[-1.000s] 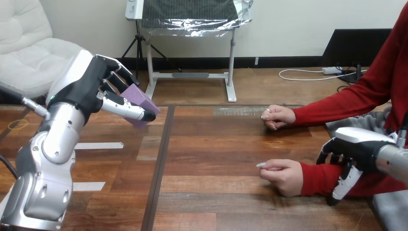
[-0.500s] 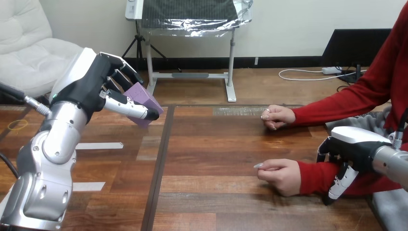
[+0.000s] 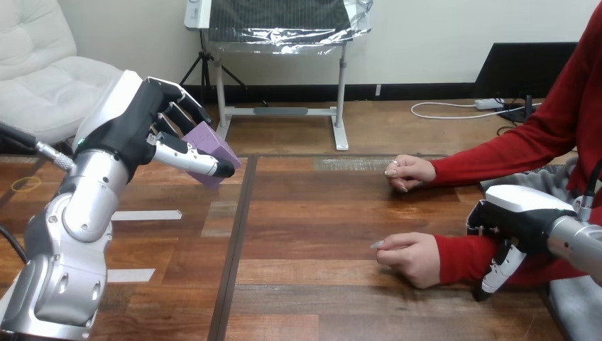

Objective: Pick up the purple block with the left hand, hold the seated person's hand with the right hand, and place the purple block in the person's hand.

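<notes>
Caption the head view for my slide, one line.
Left hand grips the purple block above the table; right hand at the person's nearer forearm.

My left arm [image 3: 67, 234] stands up from the bottom left, forearm near upright. My left hand [image 3: 131, 135] is high, fingers and thumb pinching the purple block [image 3: 211, 145]. My right arm [image 3: 578, 245] enters low at the right, with my right hand [image 3: 522, 222] back-up and tipped downward.

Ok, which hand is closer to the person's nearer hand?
Right. The right hand is at the sleeve beyond the person's nearer hand; the left hand, holding the purple block, is far to the left.
</notes>
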Available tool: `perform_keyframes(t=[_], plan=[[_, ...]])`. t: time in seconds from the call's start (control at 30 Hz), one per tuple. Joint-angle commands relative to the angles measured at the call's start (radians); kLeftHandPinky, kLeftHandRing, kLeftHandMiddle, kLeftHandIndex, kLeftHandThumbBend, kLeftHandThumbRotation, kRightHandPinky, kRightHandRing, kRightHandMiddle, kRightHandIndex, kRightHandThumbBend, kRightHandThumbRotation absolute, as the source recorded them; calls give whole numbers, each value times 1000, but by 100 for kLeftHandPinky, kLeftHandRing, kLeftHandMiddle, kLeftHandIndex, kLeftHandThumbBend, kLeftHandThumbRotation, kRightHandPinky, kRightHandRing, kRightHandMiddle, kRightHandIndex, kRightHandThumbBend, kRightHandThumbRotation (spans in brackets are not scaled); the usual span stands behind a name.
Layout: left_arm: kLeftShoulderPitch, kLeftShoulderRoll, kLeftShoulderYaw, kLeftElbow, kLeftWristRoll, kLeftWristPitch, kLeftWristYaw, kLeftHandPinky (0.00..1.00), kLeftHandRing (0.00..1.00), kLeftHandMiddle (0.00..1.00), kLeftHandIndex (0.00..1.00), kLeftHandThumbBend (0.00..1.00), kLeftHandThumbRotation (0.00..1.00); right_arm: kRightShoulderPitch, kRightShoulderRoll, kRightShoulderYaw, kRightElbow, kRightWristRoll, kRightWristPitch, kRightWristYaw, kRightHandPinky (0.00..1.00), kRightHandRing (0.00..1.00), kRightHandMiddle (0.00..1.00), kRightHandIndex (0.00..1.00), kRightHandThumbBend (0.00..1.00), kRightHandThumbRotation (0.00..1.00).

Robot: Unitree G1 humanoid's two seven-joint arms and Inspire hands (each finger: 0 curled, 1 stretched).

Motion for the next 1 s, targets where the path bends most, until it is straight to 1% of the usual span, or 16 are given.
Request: perform_keyframes(t=[0.0, 0.17, 0.27, 0.3, 0.43, 0.53, 0.63, 0.67, 0.83, 0.97], plan=[[-51, 21, 25, -17, -1, -9, 17, 27, 34, 41, 42, 79, 0, -32, 31, 24, 12, -9, -11, -17, 21, 29, 37, 42, 88, 11], [-51, 17, 26, -10, -6, -16, 21, 27, 34, 41, 42, 79, 0, -25, 29, 9, 8, 10, -35, -31, 23, 30, 38, 42, 87, 12], [-50, 14, 27, -4, -8, -21, 26, 27, 34, 41, 42, 79, 0, -20, 27, -3, 9, 24, -55, -47, 22, 28, 36, 40, 86, 11], [-50, 14, 27, -2, -9, -23, 28, 27, 33, 40, 42, 79, 0, -19, 27, -6, 10, 27, -61, -53, 20, 26, 34, 37, 86, 11], [-51, 7, 28, 11, -16, -33, 37, 26, 33, 40, 42, 79, 0, -17, 25, -13, 16, 36, -85, -78, 17, 22, 30, 33, 86, 10], [-53, -2, 29, 25, -25, -40, 51, 26, 33, 40, 42, 79, 0, -16, 22, -18, 22, 43, -114, -103, 16, 20, 28, 31, 86, 10], [-55, -13, 31, 49, -37, -56, 75, 25, 33, 40, 42, 79, 0, -16, 19, -23, 25, 48, -137, -125, 15, 19, 26, 28, 86, 10], [-56, -20, 33, 64, -45, -72, 87, 25, 33, 40, 42, 79, 0, -15, 18, -27, 24, 53, -143, -129, 14, 19, 25, 28, 86, 10], [-60, -39, 39, 116, -77, -128, 128, 25, 32, 39, 42, 77, 0, -17, 15, -42, 24, 74, -167, -128, 14, 18, 25, 27, 84, 10], [-69, -49, 35, 163, -96, -153, 147, 25, 31, 39, 42, 76, 0, -17, 12, -55, 15, 90, -186, -134, 17, 20, 26, 27, 84, 11]])
